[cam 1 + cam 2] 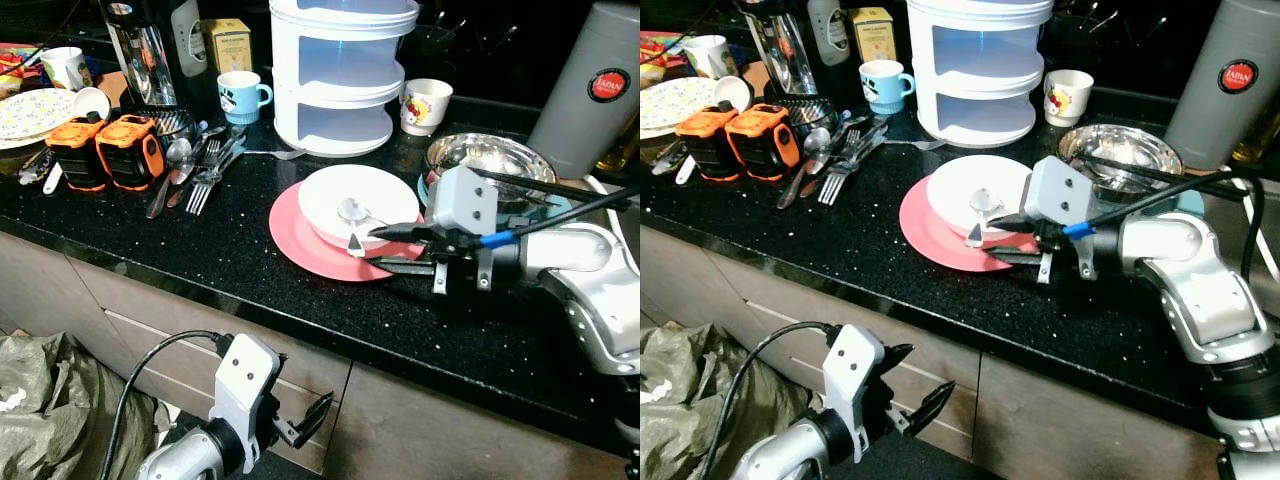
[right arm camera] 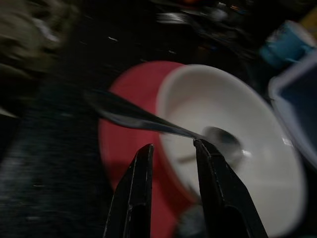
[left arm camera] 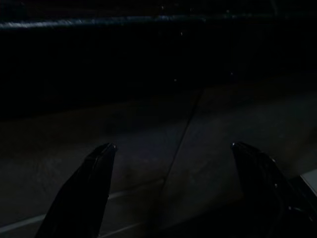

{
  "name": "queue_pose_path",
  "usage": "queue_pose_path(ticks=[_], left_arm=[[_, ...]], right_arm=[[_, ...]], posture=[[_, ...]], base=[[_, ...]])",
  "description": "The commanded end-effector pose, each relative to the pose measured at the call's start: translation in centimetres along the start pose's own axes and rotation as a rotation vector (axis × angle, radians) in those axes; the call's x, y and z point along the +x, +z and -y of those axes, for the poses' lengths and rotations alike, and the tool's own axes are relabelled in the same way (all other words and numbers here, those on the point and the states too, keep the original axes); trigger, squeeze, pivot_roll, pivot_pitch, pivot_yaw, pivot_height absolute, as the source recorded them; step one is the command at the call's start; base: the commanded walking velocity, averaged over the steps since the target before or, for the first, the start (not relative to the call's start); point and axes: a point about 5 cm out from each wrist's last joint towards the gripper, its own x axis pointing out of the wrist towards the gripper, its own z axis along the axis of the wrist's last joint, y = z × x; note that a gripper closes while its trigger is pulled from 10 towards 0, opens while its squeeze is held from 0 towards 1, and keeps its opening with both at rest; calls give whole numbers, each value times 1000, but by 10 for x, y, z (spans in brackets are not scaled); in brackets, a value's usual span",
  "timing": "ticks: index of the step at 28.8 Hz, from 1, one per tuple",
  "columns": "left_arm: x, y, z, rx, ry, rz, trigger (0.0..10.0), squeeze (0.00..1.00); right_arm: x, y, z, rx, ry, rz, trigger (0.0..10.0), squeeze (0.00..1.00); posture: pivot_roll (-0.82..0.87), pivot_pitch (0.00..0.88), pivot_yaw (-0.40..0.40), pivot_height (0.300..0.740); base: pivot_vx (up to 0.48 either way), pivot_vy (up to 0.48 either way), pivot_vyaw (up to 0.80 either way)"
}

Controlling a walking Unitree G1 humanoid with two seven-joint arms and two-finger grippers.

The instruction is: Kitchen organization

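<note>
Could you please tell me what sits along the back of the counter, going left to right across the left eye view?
White mug → yellow box → blue mug → tiered white container → cartoon mug → grey flask.

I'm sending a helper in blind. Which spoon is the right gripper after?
Find the white three-tier container on the black counter. Before it, a white bowl sits on a pink plate. The spoon lies with another in that bowl, apart from the cutlery pile.

Right end effector point(image 1: 372, 247) extended forward, fingers slightly parted; left end effector point(image 1: 308, 420) hangs low, spread.
</note>
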Motion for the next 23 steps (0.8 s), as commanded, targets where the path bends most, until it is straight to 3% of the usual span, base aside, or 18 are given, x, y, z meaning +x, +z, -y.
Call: queue_pose_path(ticks=[1, 2, 3, 9, 10, 16, 21, 22, 23], left_arm=[[-2, -2, 1, 9, 6, -9, 10000, 0], [-2, -2, 1, 9, 6, -9, 10000, 0], [-2, 2, 1, 12, 5, -4, 10000, 0], [-5, 9, 3, 15, 2, 7, 10000, 0], [-6, 12, 5, 16, 1, 13, 10000, 0], [-9, 21, 8, 17, -4, 31, 10000, 0], [-8, 26, 10, 14, -6, 38, 10000, 0], [-8, 27, 11, 13, -7, 39, 10000, 0], [-8, 28, 11, 12, -8, 38, 10000, 0]], right_arm=[[-1, 1, 5, -49, -25, -22, 10000, 0], [-1, 1, 5, -49, -25, -22, 10000, 0], [-4, -1, 8, -58, -36, -50, 10000, 1000], [-11, -5, 11, -93, -45, -111, 10000, 1000], [-15, -8, 10, -112, -28, -143, 10000, 0], [-25, -16, 11, -172, 5, -249, 10000, 0], [-30, -15, 15, -186, -9, -252, 10000, 0], [-31, -15, 15, -182, -8, -249, 9569, 0], [-31, -16, 15, -180, -5, -247, 7216, 0]], posture=[[192, 0, -1, 740], [192, 0, -1, 740], [187, 0, 1, 740], [183, 0, 0, 740], [179, 0, -2, 740], [173, 0, -2, 740], [166, 0, -2, 740], [163, 0, -2, 740], [163, 0, -2, 740]], base=[[0, 0, 0], [0, 0, 0], [0, 0, 0], [0, 0, 0], [0, 0, 0], [0, 0, 0], [0, 0, 0], [0, 0, 0], [0, 0, 0]])
